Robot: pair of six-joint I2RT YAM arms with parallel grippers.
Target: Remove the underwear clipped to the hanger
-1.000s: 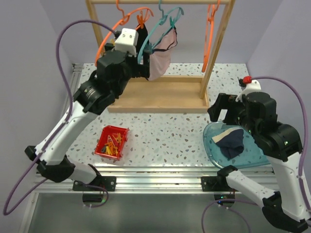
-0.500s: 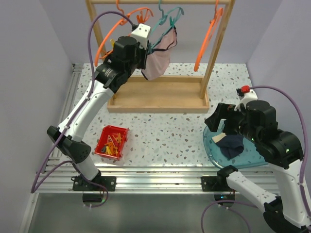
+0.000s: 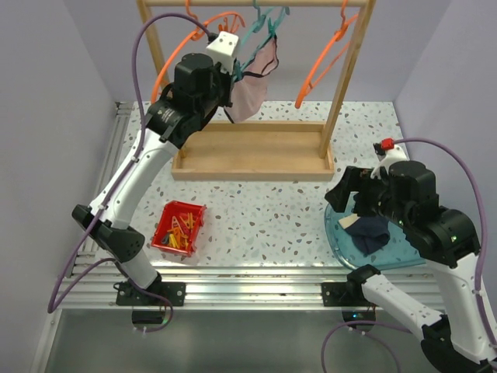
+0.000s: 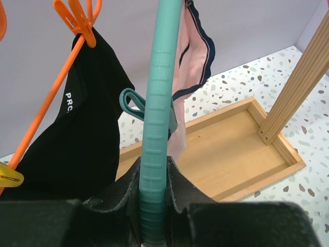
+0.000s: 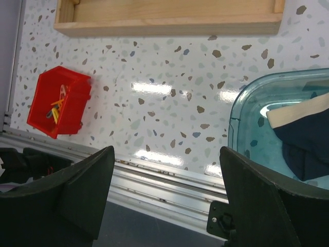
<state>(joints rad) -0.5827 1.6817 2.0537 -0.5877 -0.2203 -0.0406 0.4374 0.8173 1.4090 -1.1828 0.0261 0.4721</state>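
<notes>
The pincer (image 5: 164, 154) gapes wide above the speckled counter (image 5: 169, 103). Left of it sits a red bin (image 5: 59, 100) of clips. Right of it, navy briefs (image 5: 308, 139) lie in a blue tray (image 5: 241, 110).

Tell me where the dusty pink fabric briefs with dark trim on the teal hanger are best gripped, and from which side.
Probably the slack lower fold of the dusty pink briefs, below the teal clip that pins them to the teal plastic hanger. Come from the side away from the black fabric briefs, which hang close on the other side.
</notes>
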